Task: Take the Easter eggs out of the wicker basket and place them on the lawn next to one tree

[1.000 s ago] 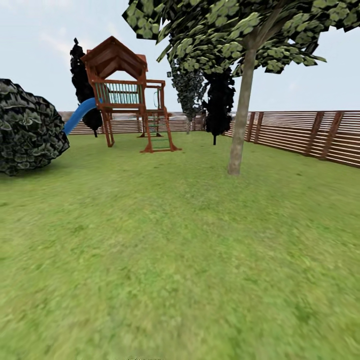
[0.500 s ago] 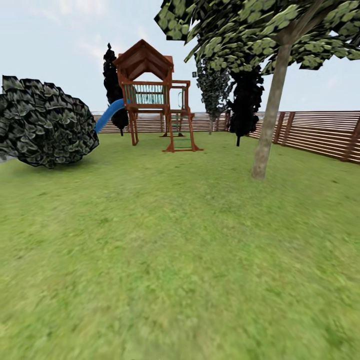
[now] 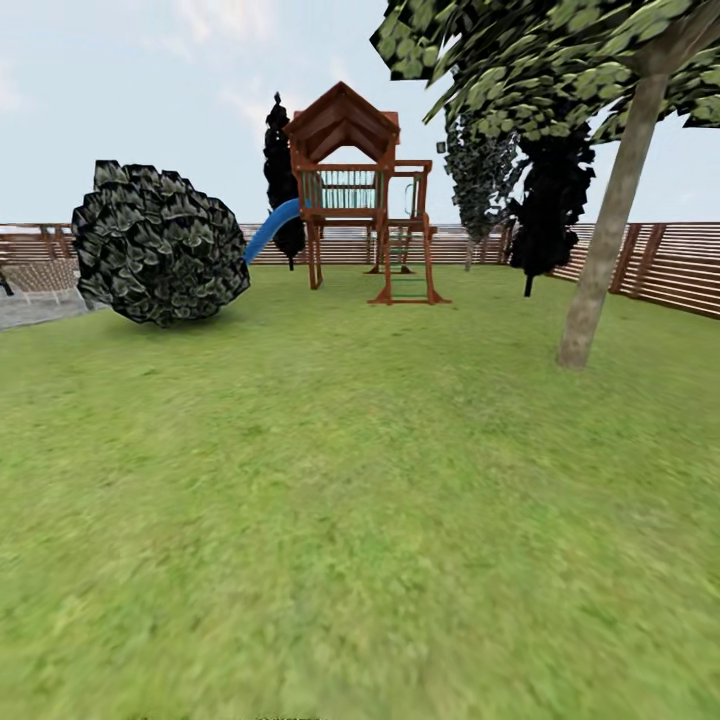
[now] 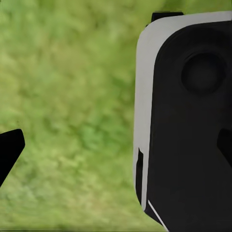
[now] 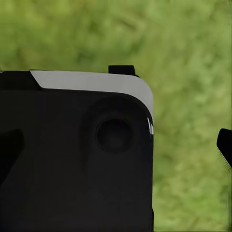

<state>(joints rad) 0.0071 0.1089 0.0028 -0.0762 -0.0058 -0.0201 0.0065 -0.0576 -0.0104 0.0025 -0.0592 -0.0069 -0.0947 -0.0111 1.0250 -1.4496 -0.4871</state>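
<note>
I see lawn [image 3: 330, 500] ahead — tree [image 3: 605, 250] at right, trunk long axis near upright, leaning right toward crown. Playset [image 3: 360, 190] and bush [image 3: 160, 245] beyond. Finger state on both grippers — open.

Through the left wrist camera I see my left gripper [image 4: 116, 147] with its jaws spread wide. One black fingertip [image 4: 9, 150] juts in well clear of a black housing with a white rim [image 4: 143, 96], a piece of my own body. The other fingertip lies in front of that housing, dark on dark and hard to trace. A round disc [image 4: 203, 72] sits recessed in the housing's face. My right gripper [image 5: 116, 145] mirrors this, jaws just as far apart. One fingertip [image 5: 224, 147] stands clear beside the same kind of housing [image 5: 72, 193], while the other is a faint shape against its black face. Nothing sits between either pair of fingers.
</note>
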